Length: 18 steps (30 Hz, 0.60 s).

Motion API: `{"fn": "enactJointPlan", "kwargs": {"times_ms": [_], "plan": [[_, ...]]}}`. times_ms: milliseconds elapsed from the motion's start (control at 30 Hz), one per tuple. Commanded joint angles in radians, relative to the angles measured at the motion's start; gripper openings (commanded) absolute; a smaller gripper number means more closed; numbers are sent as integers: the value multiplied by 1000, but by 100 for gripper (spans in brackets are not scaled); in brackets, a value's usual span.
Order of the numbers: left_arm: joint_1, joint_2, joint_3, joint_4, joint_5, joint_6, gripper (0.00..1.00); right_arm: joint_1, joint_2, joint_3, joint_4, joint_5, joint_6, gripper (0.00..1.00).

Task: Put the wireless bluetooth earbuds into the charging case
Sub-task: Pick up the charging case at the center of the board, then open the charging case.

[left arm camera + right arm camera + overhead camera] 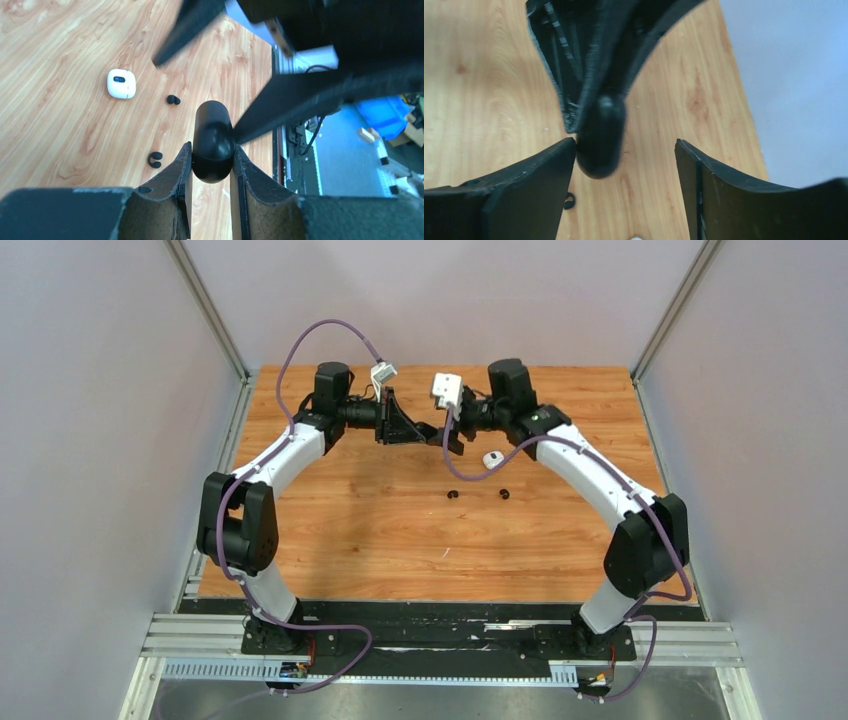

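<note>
I see the black charging case (212, 125) as a glossy, smooth capsule with rounded ends; it looks closed, so I cannot tell what it holds. My left gripper (211, 150) has its rough, fibrous pads pinched on the case's sides, holding it above the grained wooden table (380, 540). My right gripper (625, 145) stands wide, one pad at the case, the other well apart. Both arms arch inward, wrists level, fingertips facing at the table's far middle. On the wood lie a smooth white case (121, 83), the first black earbud (173, 99) near it, and the second black earbud (155, 159) further off.
</note>
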Motion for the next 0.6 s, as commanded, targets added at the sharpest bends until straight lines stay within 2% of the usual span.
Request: {"fn": "enactJointPlan", "kwargs": {"times_ms": [0, 67, 200, 333, 567], "plan": [[-6, -54, 30, -60, 113, 199, 0, -113, 72, 226, -343, -276, 186, 78], [-6, -78, 14, -66, 119, 274, 0, -151, 95, 246, -345, -392, 269, 80], [-6, -103, -8, -34, 106, 317, 0, -163, 137, 273, -327, -502, 360, 84], [-7, -132, -66, 84, 94, 269, 0, -162, 140, 266, -311, -589, 367, 75], [-10, -130, -68, 105, 95, 209, 0, -155, 177, 282, -274, -588, 405, 66]]}}
